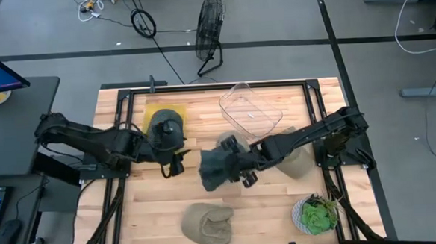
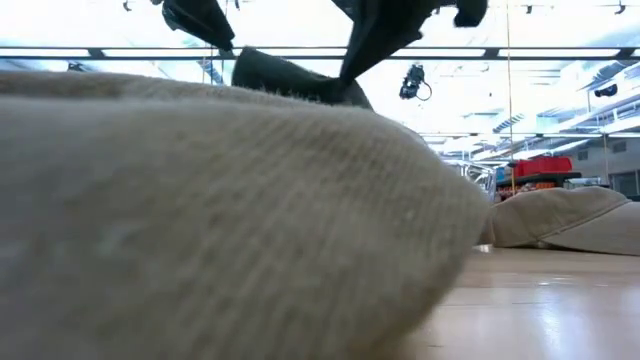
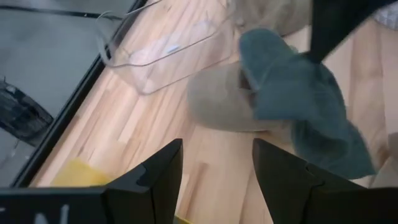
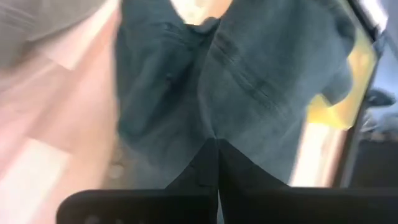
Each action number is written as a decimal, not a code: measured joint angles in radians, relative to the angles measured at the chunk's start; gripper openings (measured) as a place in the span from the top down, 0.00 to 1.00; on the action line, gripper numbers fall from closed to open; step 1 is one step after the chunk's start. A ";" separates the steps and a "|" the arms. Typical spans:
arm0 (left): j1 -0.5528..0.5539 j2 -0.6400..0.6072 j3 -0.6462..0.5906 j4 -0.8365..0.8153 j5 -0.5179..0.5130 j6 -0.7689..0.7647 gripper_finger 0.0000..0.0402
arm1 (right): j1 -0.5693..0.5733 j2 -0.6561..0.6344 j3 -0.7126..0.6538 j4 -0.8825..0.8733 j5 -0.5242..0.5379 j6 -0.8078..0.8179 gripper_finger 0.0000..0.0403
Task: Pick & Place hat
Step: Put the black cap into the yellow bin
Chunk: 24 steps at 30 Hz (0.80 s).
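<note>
Hanging lengthwise downward, the dark hat (image 1: 214,168) is pinched in the right gripper (image 1: 239,168); left gripper (image 1: 174,166) gapes empty.

Right arm stretched left across mid-worktop, right gripper (image 1: 222,169) jaws pinched together on the dark hat (image 1: 214,167). Left arm at left side, left gripper (image 1: 174,166) jaws apart.

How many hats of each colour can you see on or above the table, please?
Beige hats: 3
Dark grey hat: 1
Dark teal hat, held by the right gripper: 1
Total: 5
</note>
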State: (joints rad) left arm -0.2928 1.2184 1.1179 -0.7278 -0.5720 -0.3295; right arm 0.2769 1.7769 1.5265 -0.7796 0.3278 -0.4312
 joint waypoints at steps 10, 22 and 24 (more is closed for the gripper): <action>-0.015 0.100 0.000 0.039 0.001 0.013 0.51 | -0.124 0.079 0.000 0.192 -0.005 -0.251 1.00; -0.005 0.240 0.000 0.072 -0.004 0.071 0.51 | -0.128 0.151 0.000 0.383 -0.005 -0.419 1.00; 0.000 0.259 0.000 0.064 -0.007 0.063 0.51 | -0.122 0.151 0.000 0.385 -0.005 -0.419 1.00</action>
State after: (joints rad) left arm -0.2927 1.4775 1.1175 -0.6637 -0.5793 -0.2660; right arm 0.1546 1.9282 1.5265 -0.3949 0.3230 -0.8498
